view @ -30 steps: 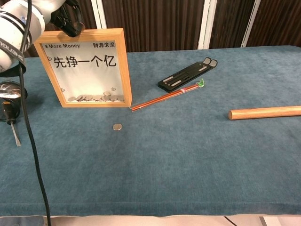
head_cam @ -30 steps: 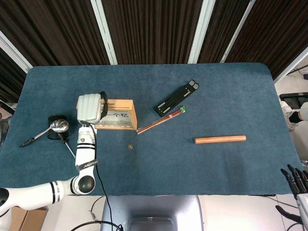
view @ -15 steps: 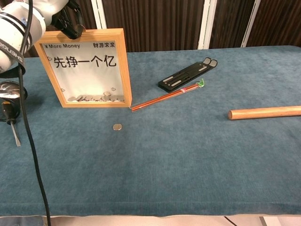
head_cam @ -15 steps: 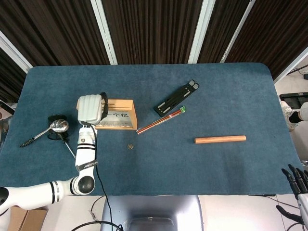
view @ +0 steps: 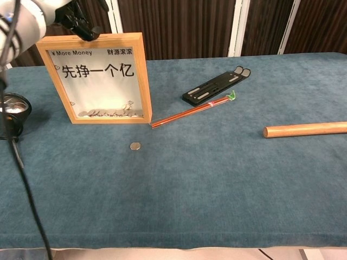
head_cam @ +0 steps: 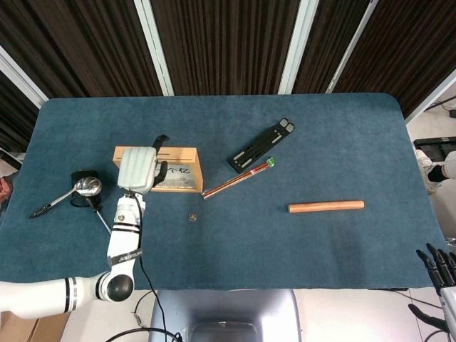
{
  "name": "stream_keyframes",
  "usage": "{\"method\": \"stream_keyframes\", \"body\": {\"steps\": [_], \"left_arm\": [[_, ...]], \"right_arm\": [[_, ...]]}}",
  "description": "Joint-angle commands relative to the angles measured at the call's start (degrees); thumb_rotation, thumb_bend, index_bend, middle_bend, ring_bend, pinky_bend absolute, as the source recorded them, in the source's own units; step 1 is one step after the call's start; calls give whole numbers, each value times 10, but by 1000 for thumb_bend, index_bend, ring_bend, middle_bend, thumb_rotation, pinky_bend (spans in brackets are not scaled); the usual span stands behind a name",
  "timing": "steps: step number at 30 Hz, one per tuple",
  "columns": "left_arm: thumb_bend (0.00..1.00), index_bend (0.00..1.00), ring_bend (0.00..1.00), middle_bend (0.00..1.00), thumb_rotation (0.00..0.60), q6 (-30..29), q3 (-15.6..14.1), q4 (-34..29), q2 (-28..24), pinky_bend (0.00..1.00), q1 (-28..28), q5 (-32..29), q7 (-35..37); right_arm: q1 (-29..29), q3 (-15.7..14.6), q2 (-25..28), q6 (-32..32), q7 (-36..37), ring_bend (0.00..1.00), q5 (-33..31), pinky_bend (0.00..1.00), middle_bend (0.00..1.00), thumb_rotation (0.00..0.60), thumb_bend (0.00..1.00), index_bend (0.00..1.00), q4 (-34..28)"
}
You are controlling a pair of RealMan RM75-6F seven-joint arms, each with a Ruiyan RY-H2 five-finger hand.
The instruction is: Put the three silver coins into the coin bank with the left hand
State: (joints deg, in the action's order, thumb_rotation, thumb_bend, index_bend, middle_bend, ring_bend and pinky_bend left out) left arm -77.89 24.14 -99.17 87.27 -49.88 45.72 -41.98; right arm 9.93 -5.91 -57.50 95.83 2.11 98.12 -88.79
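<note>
The left hand (head_cam: pixel 137 169) hangs over the left end of the bank (head_cam: pixel 177 172), its white back turned up to the head camera. In the chest view its dark fingers (view: pixel 81 26) sit at the middle of the top edge of the bank's (view: pixel 96 78) wooden frame; whether they pinch a coin or are empty I cannot tell.

The bank stands upright on the blue worktop (head_cam: pixel 299 142), a wooden frame with a clear front printed with Chinese characters. A row of coins lies along its bottom behind the pane.

One silver coin (view: pixel 135 145) lies flat on the worktop, near the bank at about 5 o'clock from it; the head view shows the same coin (head_cam: pixel 192 216) just below the bank's right end.

A red stick (head_cam: pixel 239 177) with a green tip lies at a slant, its lower end close to the bank's right bottom corner. Just beside it at 12 o'clock lies a black bracket (head_cam: pixel 261 144), slanted the same way. A wooden dowel (head_cam: pixel 325 206) lies well apart at 3 o'clock from the coin.

At 9 o'clock from the bank a spoon (head_cam: pixel 70 194) rests across a small black object (head_cam: pixel 83 187).

The right hand (head_cam: pixel 439 274) shows only at the bottom right corner of the head view, off the worktop, its dark fingers spread and holding nothing.
</note>
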Motion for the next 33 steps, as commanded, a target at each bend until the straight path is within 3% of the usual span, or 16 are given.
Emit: {"method": "stream_keyframes", "body": {"steps": [1, 4, 7, 11, 18, 33], "left_arm": [[447, 325, 1000, 1000, 600, -41, -107, -116, -45, 1000, 79, 122, 56], [446, 353, 1000, 1000, 600, -61, -194, -121, -43, 1000, 133, 208, 109], [446, 370, 1000, 1000, 600, -79, -257, -64, -17, 1000, 177, 269, 150], [446, 377, 1000, 1000, 600, -70, -288, 17, 36, 1000, 218, 277, 213], [446, 391, 1000, 1000, 600, -30, -278, 135, 109, 1000, 239, 270, 235], [437, 415, 1000, 1000, 600, 34, -192, 237, 207, 1000, 208, 256, 189]], "right_arm": [[0, 0, -1, 0, -3, 0, 1, 0, 0, 600, 224, 0, -1], [1, -2, -5, 1, -11, 0, 7, 0, 0, 600, 223, 0, -1], [0, -6, -8, -1, -23, 0, 15, 0, 0, 600, 224, 0, -2], [-4, -7, -10, -8, -29, 0, 19, 0, 0, 600, 223, 0, -5], [-8, -6, -10, -11, -29, 0, 22, 0, 0, 600, 223, 0, -7], [-12, -7, -8, -17, -26, 0, 19, 0, 0, 600, 223, 0, -9]]}}
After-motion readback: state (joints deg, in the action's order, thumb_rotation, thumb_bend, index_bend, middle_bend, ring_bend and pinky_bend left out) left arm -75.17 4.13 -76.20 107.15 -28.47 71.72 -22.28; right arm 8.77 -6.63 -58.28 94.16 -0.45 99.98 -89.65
